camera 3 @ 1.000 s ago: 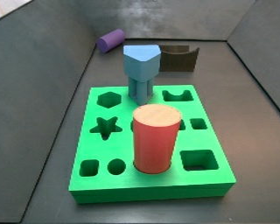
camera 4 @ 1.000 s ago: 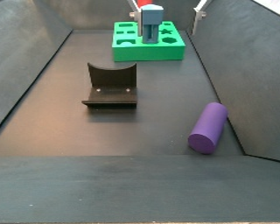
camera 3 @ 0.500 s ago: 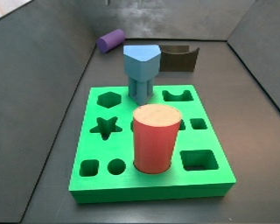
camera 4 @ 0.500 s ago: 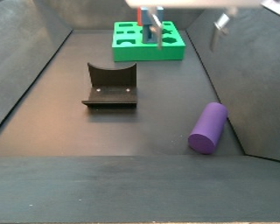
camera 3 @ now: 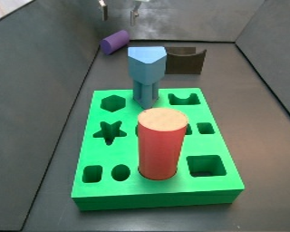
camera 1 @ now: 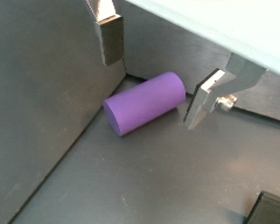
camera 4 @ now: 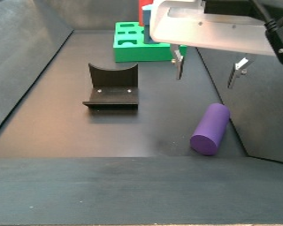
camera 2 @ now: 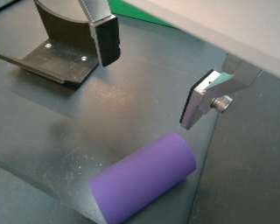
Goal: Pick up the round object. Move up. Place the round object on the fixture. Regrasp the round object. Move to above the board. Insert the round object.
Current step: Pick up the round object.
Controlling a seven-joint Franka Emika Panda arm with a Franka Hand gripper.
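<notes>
The claw (camera 4: 207,69) hangs with fingers apart and empty — the round object (camera 4: 209,128) lies on the table below, toward 6 o'clock, long axis 8-to-2.

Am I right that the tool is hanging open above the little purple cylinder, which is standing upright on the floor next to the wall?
Not quite: the purple cylinder is lying on its side, not standing upright. A side view shows its long body flat on the floor next to the wall, and both wrist views agree. The rest holds: the tool hangs open above it, with nothing between its fingers.
</notes>
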